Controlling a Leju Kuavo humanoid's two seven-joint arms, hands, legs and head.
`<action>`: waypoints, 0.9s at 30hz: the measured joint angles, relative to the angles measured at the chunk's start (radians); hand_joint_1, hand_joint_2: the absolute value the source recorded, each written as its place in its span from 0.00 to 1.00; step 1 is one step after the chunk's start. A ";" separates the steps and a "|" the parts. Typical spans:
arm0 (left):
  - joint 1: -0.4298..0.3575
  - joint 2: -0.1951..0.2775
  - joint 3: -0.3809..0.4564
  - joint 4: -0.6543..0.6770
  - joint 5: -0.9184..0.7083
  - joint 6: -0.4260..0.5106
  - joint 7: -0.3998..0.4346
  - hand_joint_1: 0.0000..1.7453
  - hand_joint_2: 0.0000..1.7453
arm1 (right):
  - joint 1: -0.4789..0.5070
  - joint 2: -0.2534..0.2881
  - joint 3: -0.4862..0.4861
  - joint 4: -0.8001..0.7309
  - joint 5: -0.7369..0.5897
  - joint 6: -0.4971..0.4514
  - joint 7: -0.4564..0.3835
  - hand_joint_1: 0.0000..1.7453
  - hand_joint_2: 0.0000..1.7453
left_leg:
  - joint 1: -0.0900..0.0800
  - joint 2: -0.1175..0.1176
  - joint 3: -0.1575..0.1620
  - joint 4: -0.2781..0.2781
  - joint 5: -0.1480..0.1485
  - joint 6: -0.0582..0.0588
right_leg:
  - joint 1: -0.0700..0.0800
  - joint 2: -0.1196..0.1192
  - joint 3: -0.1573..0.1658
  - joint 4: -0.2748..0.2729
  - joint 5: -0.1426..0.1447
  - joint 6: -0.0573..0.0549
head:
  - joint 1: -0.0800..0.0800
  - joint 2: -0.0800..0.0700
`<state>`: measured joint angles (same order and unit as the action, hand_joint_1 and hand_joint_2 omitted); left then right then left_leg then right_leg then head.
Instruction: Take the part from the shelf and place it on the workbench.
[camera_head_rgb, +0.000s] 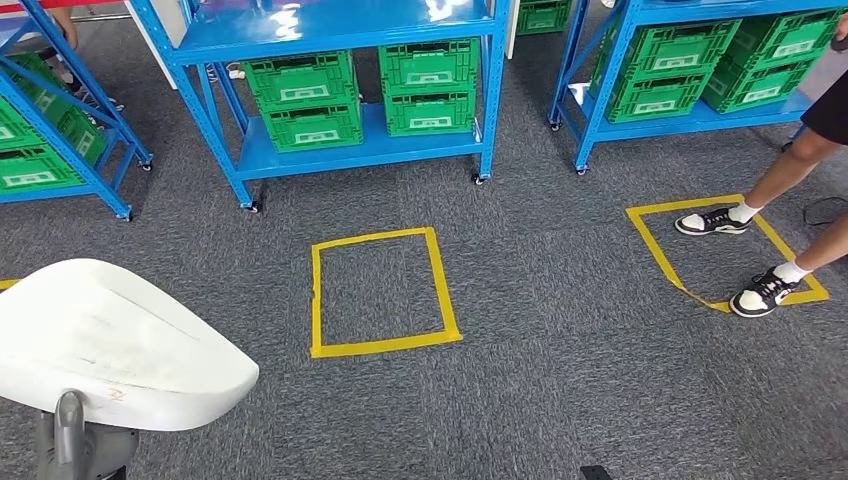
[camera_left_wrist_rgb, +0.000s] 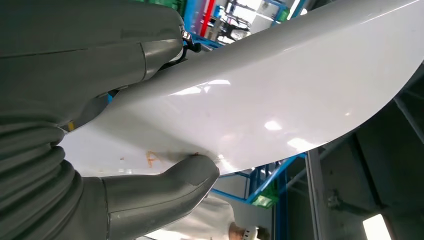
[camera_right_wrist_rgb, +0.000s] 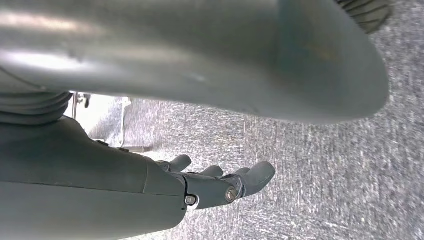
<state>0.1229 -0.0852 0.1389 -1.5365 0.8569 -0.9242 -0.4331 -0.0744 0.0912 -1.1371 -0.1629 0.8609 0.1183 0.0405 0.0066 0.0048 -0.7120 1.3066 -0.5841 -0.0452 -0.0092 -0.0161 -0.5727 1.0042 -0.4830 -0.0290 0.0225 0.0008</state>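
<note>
At the lower left of the head view, the white curved part (camera_head_rgb: 110, 345) sits over the grey carpet, gripped by the left hand (camera_head_rgb: 75, 440) from beneath. From the left wrist camera, the grey thumb (camera_left_wrist_rgb: 170, 187) presses one face of the glossy part (camera_left_wrist_rgb: 280, 95) while fingers clamp the other. The right hand (camera_right_wrist_rgb: 220, 185) hangs above the carpet, fingers loosely extended and holding nothing. Ahead stands a blue shelf (camera_head_rgb: 350, 155) with green crates (camera_head_rgb: 300, 100), before a yellow tape square (camera_head_rgb: 380, 292). A person's sneakers (camera_head_rgb: 712, 221) stand at another square.
</note>
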 joint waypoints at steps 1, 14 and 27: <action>0.000 -0.004 0.007 0.004 0.004 0.002 0.018 1.00 1.00 | 0.000 0.000 0.000 0.000 0.004 0.003 -0.009 0.00 0.00 | 0.000 0.000 0.014 0.014 0.029 0.001 | 0.000 -0.006 -0.017 0.001 0.012 0.001 | 0.000 0.000; -0.045 -0.017 0.022 -0.011 -0.027 0.042 0.042 1.00 1.00 | -0.002 0.022 0.012 -0.001 0.036 0.022 -0.015 0.00 0.00 | -0.014 -0.005 0.228 -0.337 0.064 0.074 | -0.005 0.008 -0.154 0.266 -0.094 0.059 | 0.002 0.000; -0.056 -0.038 0.017 -0.123 -0.081 0.093 0.072 1.00 1.00 | -0.011 0.027 0.045 -0.002 0.062 0.024 0.009 0.00 0.00 | -0.014 -0.045 0.117 -0.202 0.024 0.024 | -0.007 0.021 0.015 0.004 -0.004 0.004 | -0.005 0.000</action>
<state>0.0673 -0.1230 0.1559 -1.6594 0.7759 -0.8315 -0.3610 -0.0850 0.1185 -1.0925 -0.1646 0.9232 0.1425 0.0496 -0.0070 -0.0404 -0.5946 1.1051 -0.5597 -0.0209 -0.0160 0.0045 -0.5575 1.0079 -0.4872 -0.0253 0.0173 0.0008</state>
